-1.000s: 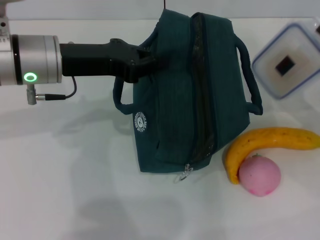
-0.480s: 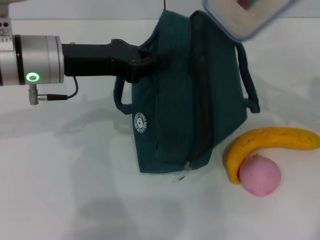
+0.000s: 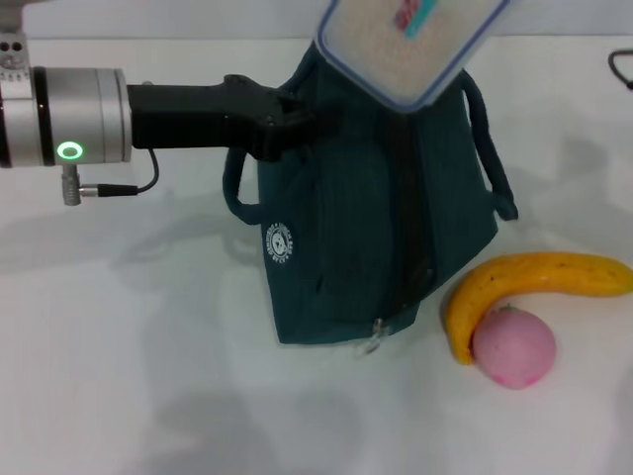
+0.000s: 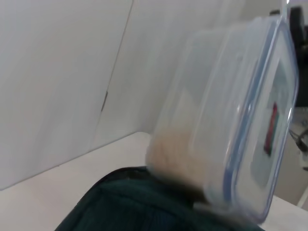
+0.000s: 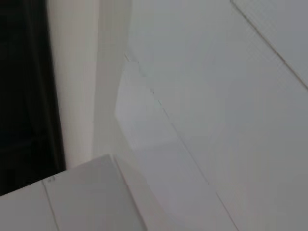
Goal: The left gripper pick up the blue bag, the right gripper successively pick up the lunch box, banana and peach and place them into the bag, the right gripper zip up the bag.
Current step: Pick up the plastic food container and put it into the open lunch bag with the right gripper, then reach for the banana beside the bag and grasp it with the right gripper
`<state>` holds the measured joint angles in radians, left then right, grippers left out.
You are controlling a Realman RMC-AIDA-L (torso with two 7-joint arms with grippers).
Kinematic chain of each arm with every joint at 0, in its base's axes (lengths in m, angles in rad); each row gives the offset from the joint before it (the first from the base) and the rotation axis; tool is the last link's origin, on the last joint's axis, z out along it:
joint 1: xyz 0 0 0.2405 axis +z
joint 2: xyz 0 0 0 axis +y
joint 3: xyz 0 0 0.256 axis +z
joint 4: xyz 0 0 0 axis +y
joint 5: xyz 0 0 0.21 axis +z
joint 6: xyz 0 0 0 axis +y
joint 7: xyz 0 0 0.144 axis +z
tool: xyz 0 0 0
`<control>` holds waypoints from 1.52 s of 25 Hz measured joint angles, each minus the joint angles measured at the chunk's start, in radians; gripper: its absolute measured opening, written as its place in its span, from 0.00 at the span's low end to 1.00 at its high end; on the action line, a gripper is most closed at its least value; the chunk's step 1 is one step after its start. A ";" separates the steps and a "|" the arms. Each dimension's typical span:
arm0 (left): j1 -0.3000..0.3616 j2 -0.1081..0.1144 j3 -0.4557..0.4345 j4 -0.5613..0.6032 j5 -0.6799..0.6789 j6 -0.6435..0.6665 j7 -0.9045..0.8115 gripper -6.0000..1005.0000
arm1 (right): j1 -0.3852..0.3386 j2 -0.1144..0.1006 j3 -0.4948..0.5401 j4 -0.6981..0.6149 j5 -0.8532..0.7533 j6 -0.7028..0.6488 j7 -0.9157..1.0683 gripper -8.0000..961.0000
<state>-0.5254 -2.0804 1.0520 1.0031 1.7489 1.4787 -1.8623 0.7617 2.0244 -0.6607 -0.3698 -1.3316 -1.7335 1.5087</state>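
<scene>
No legible text, round white logo (image 3: 280,242) on blue bag (image 3: 366,228) unreadable, red-and-teal label (image 3: 415,12) on lunch box (image 3: 401,45) unreadable

White tabletop (image 3: 129,376), matte and unmarked, filling the head view. A thin black cable loop (image 3: 621,67) lies at its far right edge. Pale wall panels (image 4: 57,82) meeting at a vertical seam stand behind the tabletop in the left wrist view.
</scene>
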 joint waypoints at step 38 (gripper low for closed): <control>-0.022 0.007 -0.011 -0.107 -0.001 -0.045 0.042 0.04 | -0.388 -0.041 -0.267 -0.740 -0.305 0.181 0.177 0.48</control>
<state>-0.5470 -2.0733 1.0407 0.8963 1.7480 1.4342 -1.8204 0.3733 1.9834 -0.9276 -1.1095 -1.6364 -1.5521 1.6853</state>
